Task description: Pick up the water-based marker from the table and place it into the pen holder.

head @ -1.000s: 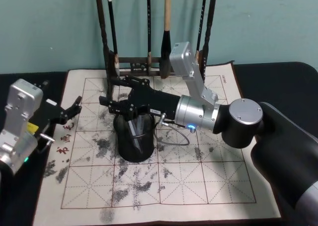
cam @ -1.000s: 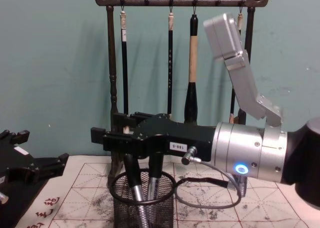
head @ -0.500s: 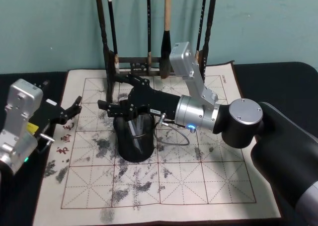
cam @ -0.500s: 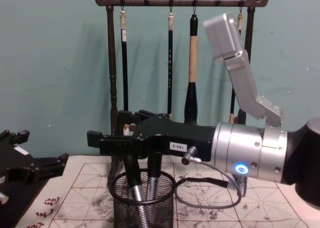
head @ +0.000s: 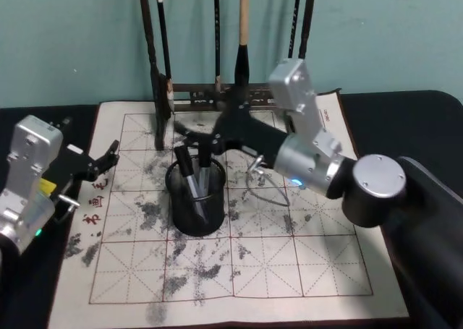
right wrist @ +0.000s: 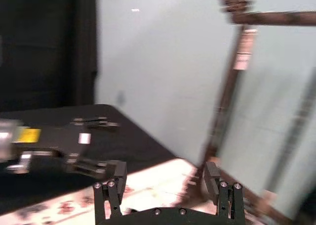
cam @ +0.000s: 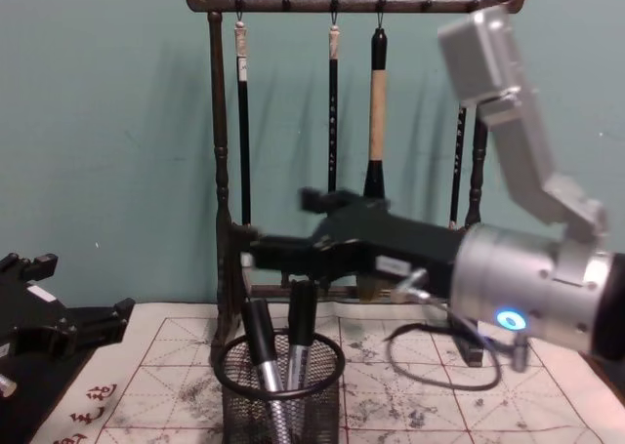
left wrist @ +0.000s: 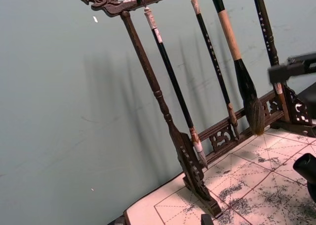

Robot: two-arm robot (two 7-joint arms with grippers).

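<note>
- Two markers (cam: 301, 319) stand tilted in the pen holder (head: 195, 199), caps up, leaning on its rim; the holder sits on the mat (head: 304, 271) over the black worktop (head: 405, 105).
- The right hand (head: 189, 129) hangs just above and behind the holder, near the brush rack (cam: 221, 171); its fingers are spread with nothing between them.
- Judging by this, the placing looks done, and a clear retreat would be to the right.
- The left hand (head: 101, 163) rests well apart at the mat's left edge, fingers spread.
</note>
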